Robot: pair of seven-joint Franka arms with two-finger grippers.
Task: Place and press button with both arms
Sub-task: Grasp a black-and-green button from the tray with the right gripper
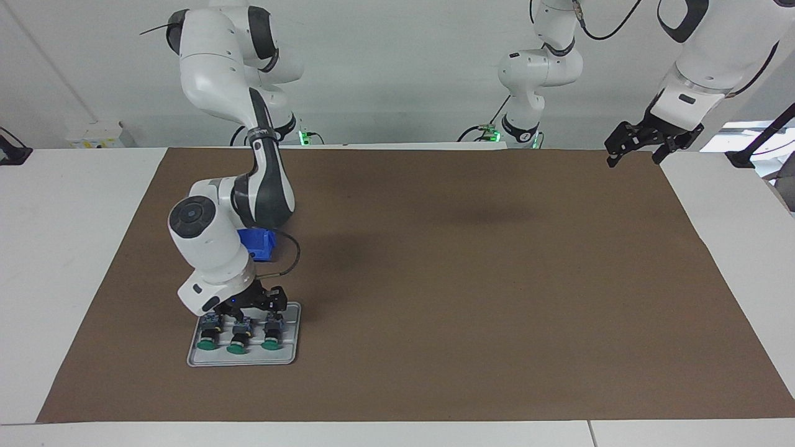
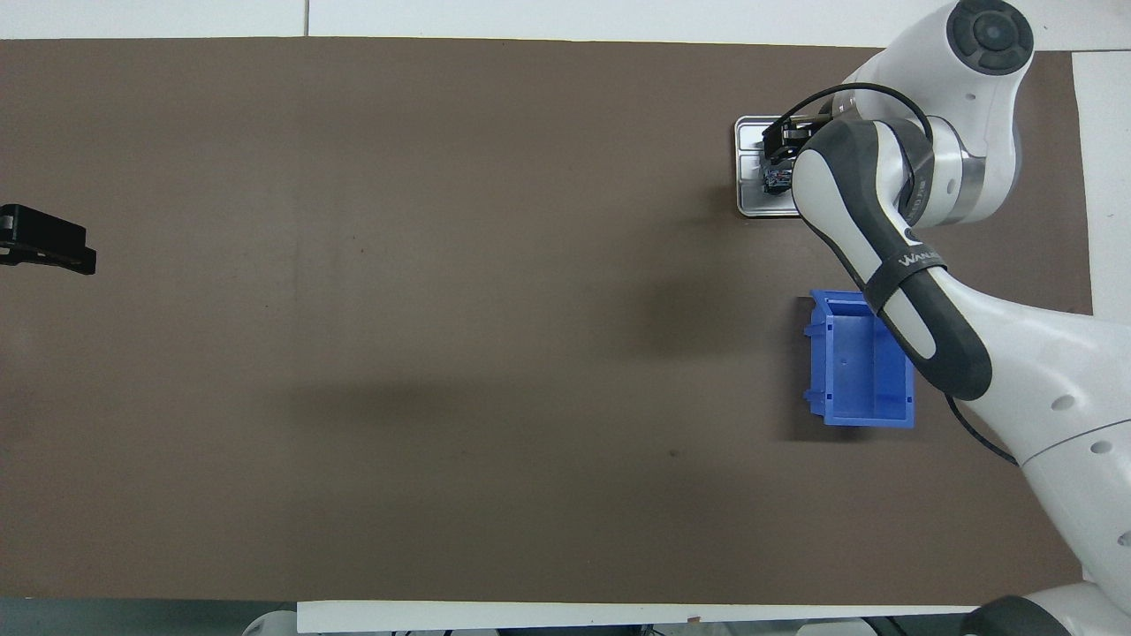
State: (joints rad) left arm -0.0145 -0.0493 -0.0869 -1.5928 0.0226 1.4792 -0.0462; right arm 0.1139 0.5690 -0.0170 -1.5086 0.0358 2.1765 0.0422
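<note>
Three green-capped buttons lie side by side on a small grey tray (image 1: 292, 357) toward the right arm's end of the worktop (image 1: 472, 298) — at about eight o'clock in the facing view, one o'clock in the overhead view. They lie on their sides, caps pointing away from the robots, blocks toward them, which presents the blocks to a hand coming down from the robots' side. The right hand (image 1: 261, 305) is low over the blocks, apparently nearest the button (image 1: 273, 330) at the tray's inner end. Its fingers are spread, not clenched on a block; the wrist hides them from above.

A blue bin (image 2: 861, 362) stands nearer the robots than the tray — probably the place where the button goes.

The left hand (image 1: 640, 146) waits in the air over the middle of the mat's edge at the left arm's end, at about two o'clock in the facing view, fingers spread and holding nothing.
</note>
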